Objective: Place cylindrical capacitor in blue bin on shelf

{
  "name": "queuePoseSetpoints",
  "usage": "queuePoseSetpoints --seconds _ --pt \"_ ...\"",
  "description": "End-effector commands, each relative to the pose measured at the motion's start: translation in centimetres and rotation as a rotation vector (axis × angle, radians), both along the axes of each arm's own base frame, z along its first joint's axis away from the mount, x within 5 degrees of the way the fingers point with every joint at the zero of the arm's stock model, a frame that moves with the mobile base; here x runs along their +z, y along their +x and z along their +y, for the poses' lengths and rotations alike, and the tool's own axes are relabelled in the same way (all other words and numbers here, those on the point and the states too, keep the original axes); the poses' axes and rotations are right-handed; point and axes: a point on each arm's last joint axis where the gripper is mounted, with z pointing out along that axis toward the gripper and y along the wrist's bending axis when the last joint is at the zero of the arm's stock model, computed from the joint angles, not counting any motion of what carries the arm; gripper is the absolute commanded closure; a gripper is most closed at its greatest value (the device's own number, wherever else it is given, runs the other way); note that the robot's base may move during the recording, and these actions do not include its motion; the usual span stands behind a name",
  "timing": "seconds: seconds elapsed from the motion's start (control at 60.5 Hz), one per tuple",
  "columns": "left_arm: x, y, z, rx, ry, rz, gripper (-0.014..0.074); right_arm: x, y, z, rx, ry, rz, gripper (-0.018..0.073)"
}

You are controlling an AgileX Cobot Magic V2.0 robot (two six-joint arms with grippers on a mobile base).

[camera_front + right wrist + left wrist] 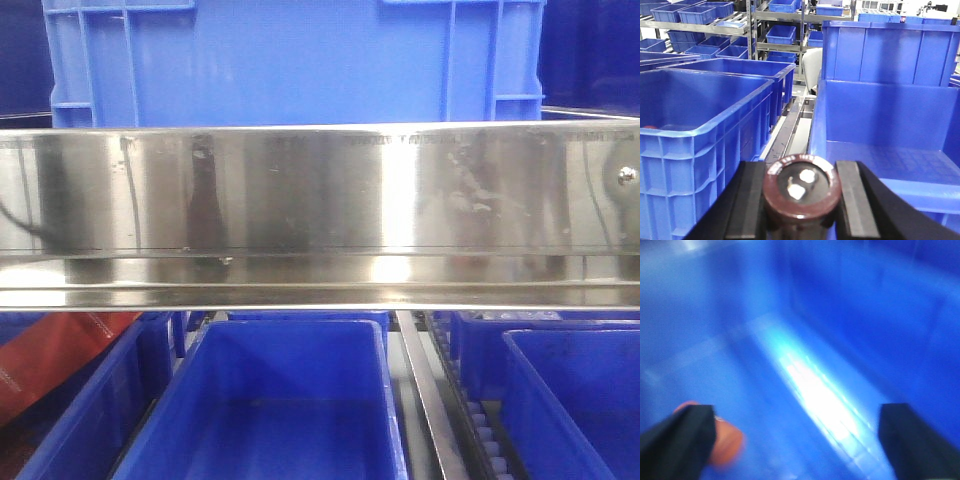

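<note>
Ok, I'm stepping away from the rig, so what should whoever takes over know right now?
Left end effector: open, empty, down in a blue bin; a blurred orange-brown object lies by one finger.
Right end effector: shut on the capacitor, held before the open bins.
Done: capacitor grasped.
Left: lower it into a bin, release.

We hold the cylindrical capacitor (801, 192) before a row of blue containers.
Our right gripper (801, 172) has its two dark fingers (752, 200) pressed against either side of the capacitor, whose brown end with two pale terminals faces us. Left of the capacitor sits a large blue crate (705, 125). Right of it and beyond lies an open-fronted blue bin (880, 150). Straight beyond it a steel rail (789, 127) runs between them, and far beyond stand racks (715, 22) of bins.
</note>
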Motion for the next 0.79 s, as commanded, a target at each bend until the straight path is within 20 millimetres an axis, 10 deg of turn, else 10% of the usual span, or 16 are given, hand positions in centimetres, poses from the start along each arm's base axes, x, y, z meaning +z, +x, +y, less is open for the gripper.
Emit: queuePoseSetpoints --seconds 0.0,0.33,0.777 --pt "2.9 -2.0 1.6 0.005 -0.005 -0.066 0.019 0.3 0.0 0.0 -0.004 0.0 -0.033 0.0631" --pt "6.6 -8.1 10.1 0.181 -0.075 -0.017 0.0624 0.1 0.0 0.0 0.005 0.013 -0.019 0.0631" --pt "1.0 -20.8 18.8 0.294 -0.139 -0.126 0.0666 2.7 0.4 0.3 0.028 0.024 -0.029 0.0627"
